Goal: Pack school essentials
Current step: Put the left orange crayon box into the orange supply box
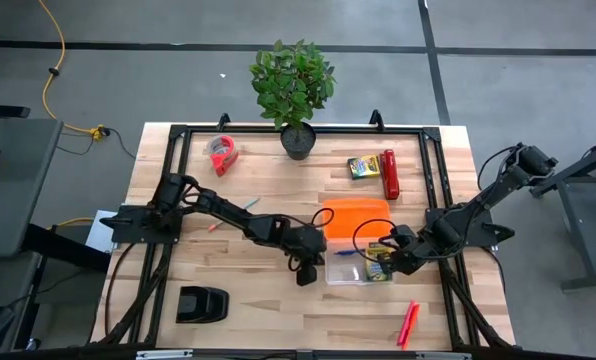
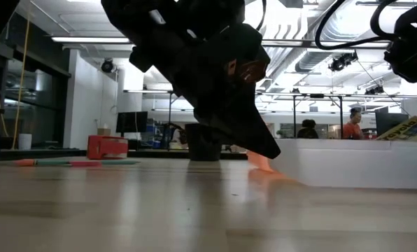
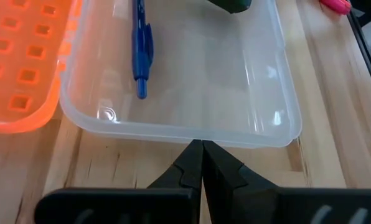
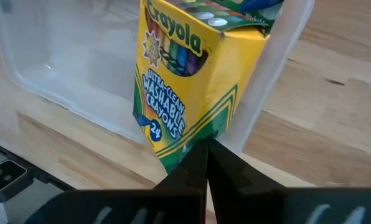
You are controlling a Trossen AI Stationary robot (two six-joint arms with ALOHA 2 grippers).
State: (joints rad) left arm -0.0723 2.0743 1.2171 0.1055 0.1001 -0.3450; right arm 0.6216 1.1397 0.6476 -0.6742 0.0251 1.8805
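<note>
Clear plastic box sits mid-bench with its orange lid touching its far side. From above you only get a rough idea of what's inside, but the left wrist view shows a thin blue pen lying flat on the box floor, long axis running from the left wall toward the right one, close to the lid side. The right wrist view is the only one where you can read the crayon box: it's tilted, leaning on the clear box's end wall, one corner low by the right tool.

Both tools are closed with nothing in them. The left tool is just outside the box's left wall, fingers pressed together.

Plenty of bare wood in front of the box. A second crayon box lies near the far rail, and the pink markers are by the front edge, pointing roughly front to back.
</note>
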